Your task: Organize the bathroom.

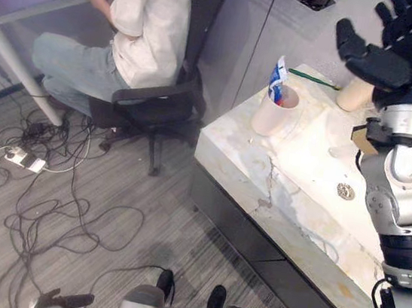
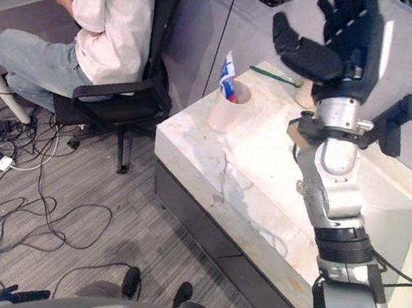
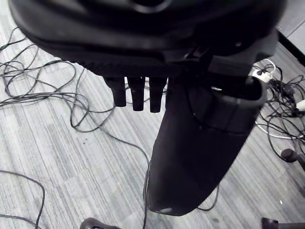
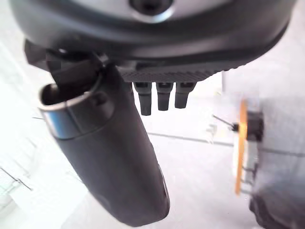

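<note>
A pale cup (image 1: 276,112) stands at the near left of the marble sink counter (image 1: 236,154) with a blue-and-white toothpaste tube (image 1: 277,78) upright in it. Behind the cup a green toothbrush (image 1: 315,79) lies flat on the counter. A beige cup (image 1: 353,95) stands further back. My right hand (image 1: 402,47) is raised above the back of the counter, open, fingers spread, holding nothing. My left hand (image 1: 59,301) hangs low over the floor; in its wrist view the fingers (image 3: 137,94) are straight and hold nothing.
The basin has a metal drain (image 1: 345,191). A black faucet (image 2: 397,122) stands at its back. A person (image 1: 136,23) sits on a black office chair (image 1: 155,105) to the left. Cables and a power strip (image 1: 24,160) litter the floor.
</note>
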Robot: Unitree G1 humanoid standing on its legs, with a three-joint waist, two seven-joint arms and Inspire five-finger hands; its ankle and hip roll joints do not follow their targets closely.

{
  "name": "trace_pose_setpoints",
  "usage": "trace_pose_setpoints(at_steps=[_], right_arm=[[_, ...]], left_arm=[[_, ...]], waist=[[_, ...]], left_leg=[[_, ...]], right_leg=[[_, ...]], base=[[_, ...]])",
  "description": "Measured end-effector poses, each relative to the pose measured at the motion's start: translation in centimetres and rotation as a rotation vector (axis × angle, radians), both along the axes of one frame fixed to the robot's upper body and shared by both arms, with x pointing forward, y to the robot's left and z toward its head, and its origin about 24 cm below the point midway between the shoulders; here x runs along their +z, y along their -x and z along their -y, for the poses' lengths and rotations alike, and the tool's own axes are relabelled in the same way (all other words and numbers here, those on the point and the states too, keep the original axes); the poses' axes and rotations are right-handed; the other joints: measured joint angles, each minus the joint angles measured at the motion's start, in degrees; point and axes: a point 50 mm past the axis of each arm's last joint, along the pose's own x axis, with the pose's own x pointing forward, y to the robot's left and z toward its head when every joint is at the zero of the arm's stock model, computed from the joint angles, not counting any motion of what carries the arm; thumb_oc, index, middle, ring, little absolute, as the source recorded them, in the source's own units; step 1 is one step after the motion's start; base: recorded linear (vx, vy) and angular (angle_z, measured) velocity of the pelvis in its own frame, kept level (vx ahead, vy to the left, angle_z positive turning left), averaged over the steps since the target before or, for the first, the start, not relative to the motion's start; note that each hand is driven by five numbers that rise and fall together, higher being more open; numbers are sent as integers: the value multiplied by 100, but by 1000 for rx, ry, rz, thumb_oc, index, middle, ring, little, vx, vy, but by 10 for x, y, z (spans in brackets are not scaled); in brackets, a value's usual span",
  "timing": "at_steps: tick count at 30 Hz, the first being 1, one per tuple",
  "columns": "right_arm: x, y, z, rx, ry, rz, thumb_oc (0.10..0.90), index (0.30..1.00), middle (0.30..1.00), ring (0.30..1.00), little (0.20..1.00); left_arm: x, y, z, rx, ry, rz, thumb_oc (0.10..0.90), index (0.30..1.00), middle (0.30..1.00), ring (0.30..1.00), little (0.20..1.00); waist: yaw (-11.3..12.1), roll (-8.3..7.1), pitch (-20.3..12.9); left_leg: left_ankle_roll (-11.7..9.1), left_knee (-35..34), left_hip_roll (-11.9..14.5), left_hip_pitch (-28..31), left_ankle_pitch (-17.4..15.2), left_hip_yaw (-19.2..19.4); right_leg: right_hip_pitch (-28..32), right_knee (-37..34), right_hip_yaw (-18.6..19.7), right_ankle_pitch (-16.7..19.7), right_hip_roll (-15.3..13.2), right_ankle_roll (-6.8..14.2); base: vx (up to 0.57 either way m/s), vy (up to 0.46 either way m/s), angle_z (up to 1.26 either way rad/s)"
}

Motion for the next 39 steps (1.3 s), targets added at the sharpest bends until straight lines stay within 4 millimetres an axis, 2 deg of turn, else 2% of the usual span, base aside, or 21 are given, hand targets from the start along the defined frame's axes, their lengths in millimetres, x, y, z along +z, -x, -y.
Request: trace_pose_setpoints(at_steps=[4,5,6,8,9,11,12,15,17,18,19,20,21,25,27,28,30,32,34,36,39], right_arm=[[10,24,18,-119,-11,75,800,900,900,900,900],[15,42,34,-222,4,119,800,900,900,900,900],[15,42,34,-222,4,119,800,900,900,900,900],[28,67,54,-383,-21,240,800,900,900,900,900],[31,89,62,-522,37,314,800,900,900,900,900],[36,100,64,-635,38,431,800,900,900,900,900],[37,103,65,-664,30,461,800,900,900,900,900],[44,114,68,-733,-17,579,800,900,900,900,900],[47,119,69,-749,-46,627,800,900,900,900,900],[48,120,69,-754,-59,639,800,900,900,900,900],[48,120,69,-755,-60,639,800,900,900,900,900],[42,122,71,-794,-65,647,800,900,900,900,900],[36,123,75,-815,-91,638,800,900,900,900,900],[2,123,111,-1022,-204,480,800,900,900,900,900],[-16,127,130,-1141,-221,382,800,900,900,900,900],[-33,130,140,-1219,-247,295,800,900,900,900,900],[-53,130,149,-1298,-271,196,800,900,900,900,900],[-68,138,157,-1373,-315,134,800,900,900,900,900],[-86,142,166,-1415,-330,45,800,900,900,900,900],[-113,145,177,-1450,-358,-111,800,900,900,900,900],[-187,166,170,-1547,-412,-447,800,900,900,900,900]], left_arm=[[-1,-4,3,-55,11,0,800,900,900,900,900],[-2,-2,6,-71,42,18,800,900,900,900,900],[-2,-2,6,-71,42,18,800,900,900,900,900],[0,-21,8,-80,68,90,800,900,900,900,900],[5,-37,9,-105,64,166,800,900,900,900,900],[10,-48,5,-126,47,221,800,900,900,900,900],[11,-53,5,-125,46,231,800,900,900,900,900],[15,-68,6,-135,46,275,800,900,900,900,900],[17,-70,2,-99,41,288,800,900,900,900,900],[17,-67,-1,-79,36,281,800,900,900,900,900],[17,-67,-2,-76,35,279,800,900,900,900,900],[17,-59,-9,-10,27,269,800,900,900,900,900],[13,-55,-4,17,40,259,800,900,900,900,900],[1,-49,24,85,125,257,800,900,900,900,900],[0,-52,28,108,130,269,800,900,900,900,900],[1,-53,27,131,116,273,800,900,900,900,900],[-2,-36,23,214,97,239,800,900,900,900,900],[-2,-26,18,286,80,220,800,900,900,900,900],[-3,-21,14,370,76,219,800,900,900,900,900],[-5,-15,15,428,82,194,800,900,900,900,900],[2,-36,12,399,61,254,800,900,900,900,900]], waist=[[-191,0,-9],[-434,42,-11],[-434,42,-11],[-856,23,-15],[-844,59,-6],[-903,82,15],[-943,98,18],[-884,306,-18],[-693,316,-104],[-599,172,-179],[-592,162,-186],[-576,-98,-281],[-646,-77,-273],[-823,183,-265],[-824,127,-212],[-768,23,-147],[-795,2,-126],[-1010,22,-134],[-1100,43,-148],[-1273,313,-242],[-1351,241,-262]], left_leg=[[62,-3,5,52,-48,113],[68,-13,47,31,-45,185],[68,-13,47,31,-45,185],[101,5,45,55,-45,422],[121,4,94,-67,3,516],[154,2,210,-156,11,818],[234,1,251,-132,-4,912],[364,0,610,-121,-22,1396],[299,37,807,-197,24,1854],[257,39,813,-207,45,2080],[258,39,811,-212,43,2109],[79,54,680,-284,93,2319],[-15,42,709,-291,142,2354],[-144,47,909,-194,246,2363],[-217,484,924,-363,224,1951],[-288,1097,926,-611,224,1429],[-399,1598,979,-697,53,1285],[-406,1640,1008,-644,-33,1205],[-307,1364,937,-479,-277,1104],[-266,330,787,-79,-258,1033],[-148,-46,560,-25,-80,965]], right_leg=[[-40,56,171,32,-3,22],[-223,331,416,29,3,28],[-223,331,416,29,3,28],[-387,450,606,78,-2,108],[-606,561,623,151,32,212],[-817,553,654,381,133,500],[-827,572,607,391,149,527],[-937,1629,-30,-216,185,327],[-783,2072,-248,-686,109,382],[-584,1900,-364,-803,8,459],[-551,1851,-367,-816,5,473],[-34,627,-82,-779,41,360],[247,75,7,-550,169,100],[300,-1,81,-473,350,37],[291,0,218,-482,288,-59],[262,0,389,-421,157,-138],[289,0,615,-374,124,-164],[331,-1,671,-374,151,-163],[283,1,855,-308,137,-112],[192,1,983,-255,265,-17],[102,-2,921,-228,58,185]], base=[[-53,61,-20],[-11,7,-15],[-59,-5,-39],[-321,-49,-46],[-388,-30,-45],[-238,43,-77],[-220,59,-79],[-255,24,-83],[-242,-50,-124],[-227,-112,-83],[-214,-105,-103],[-226,-65,-62],[-183,-43,-64],[-201,-23,-12],[-255,29,-23],[-205,66,-64],[-136,97,-74],[-110,243,-27],[-71,325,-45],[-61,249,-33],[-117,137,11]])
